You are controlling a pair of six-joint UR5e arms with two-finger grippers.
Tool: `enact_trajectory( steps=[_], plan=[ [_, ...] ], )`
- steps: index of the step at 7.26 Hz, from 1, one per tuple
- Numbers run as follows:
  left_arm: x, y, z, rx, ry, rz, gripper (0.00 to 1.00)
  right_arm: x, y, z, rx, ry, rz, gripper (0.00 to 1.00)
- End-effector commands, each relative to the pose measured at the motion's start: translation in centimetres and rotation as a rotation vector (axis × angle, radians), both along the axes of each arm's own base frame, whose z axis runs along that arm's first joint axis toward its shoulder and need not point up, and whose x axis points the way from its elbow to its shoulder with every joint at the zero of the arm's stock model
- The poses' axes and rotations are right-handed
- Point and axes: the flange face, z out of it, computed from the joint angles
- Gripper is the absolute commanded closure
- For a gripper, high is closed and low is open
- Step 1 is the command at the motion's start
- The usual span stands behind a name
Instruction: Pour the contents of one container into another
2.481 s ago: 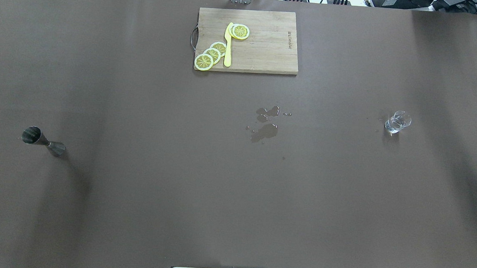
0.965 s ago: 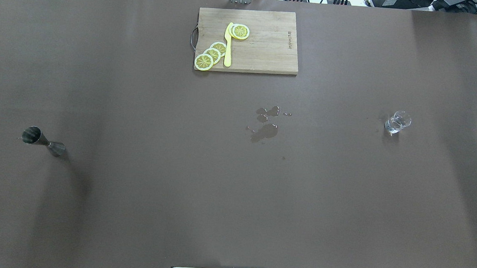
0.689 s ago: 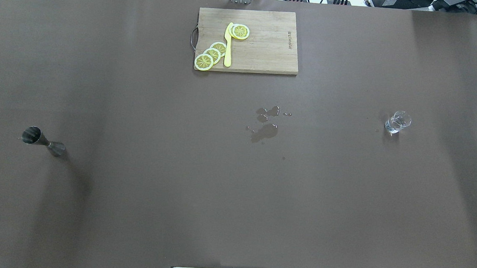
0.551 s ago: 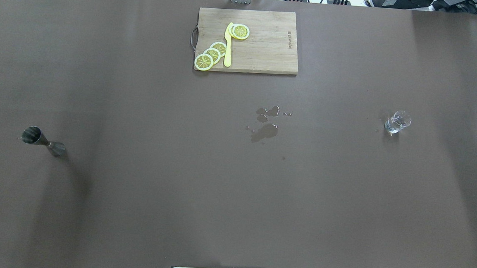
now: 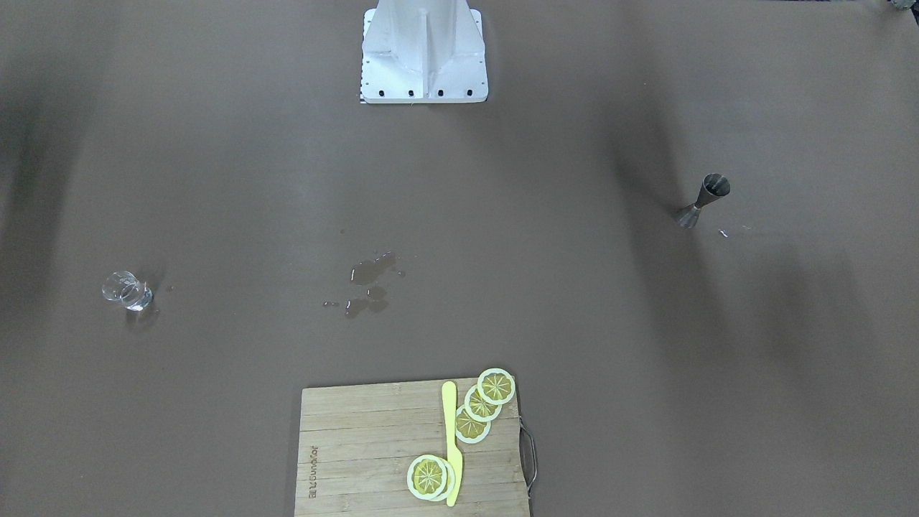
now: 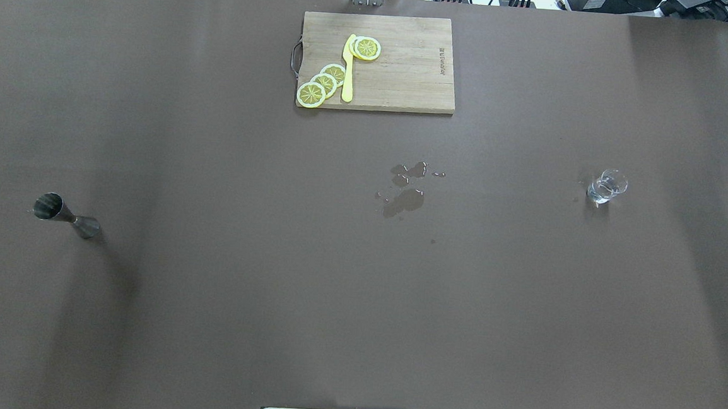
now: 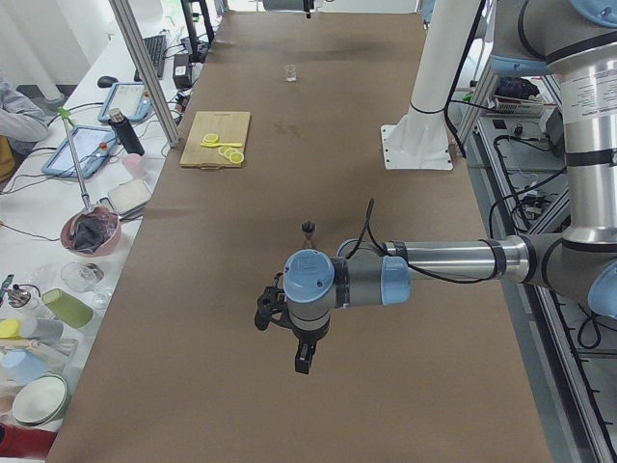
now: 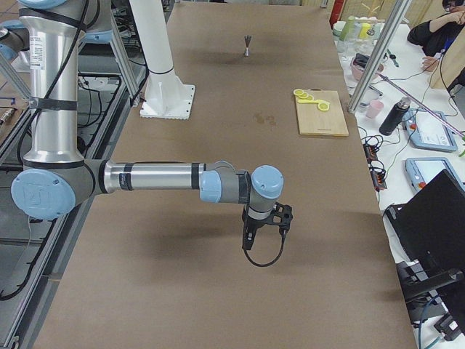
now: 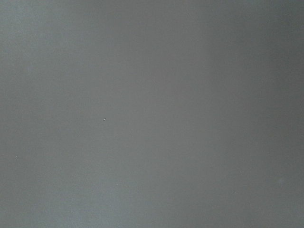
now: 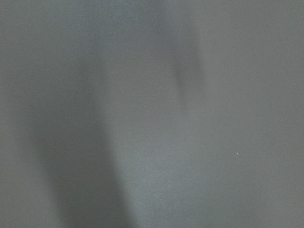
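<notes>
1. Steel jigger stands upright on the table's left side; clear glass stands well apart, on the right.
2. Judged: jigger is light, stiff and slick, best gripped at its narrow waist; glass is fragile, best gripped mid-wall.
3. Left gripper and right gripper hover clear of both (side views only); their opening cannot be told.
4. Cutting board carries a printed mark, unreadable.

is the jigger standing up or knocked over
Upright: the jigger stands on one cone, its open mouth facing up; the side views show it vertical.

Jigger shiny metal; glass clear; board matt wood.
</notes>
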Motion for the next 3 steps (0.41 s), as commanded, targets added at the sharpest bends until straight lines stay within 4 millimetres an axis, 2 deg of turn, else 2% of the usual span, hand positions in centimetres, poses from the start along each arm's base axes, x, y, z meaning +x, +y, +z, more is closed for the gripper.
enact_trajectory(
  steps=[1, 3],
  plan=[
    [-0.01, 0.02, 0.07, -0.002, 0.000, 0.000, 0.01, 0.00, 0.01, 0.06, -0.002, 0.000, 0.000, 0.00],
    [-0.07, 0.02, 0.00, 0.000, 0.000, -0.002, 0.01, 0.03, 0.29, 0.33, -0.006, 0.001, 0.000, 0.00]
  ],
)
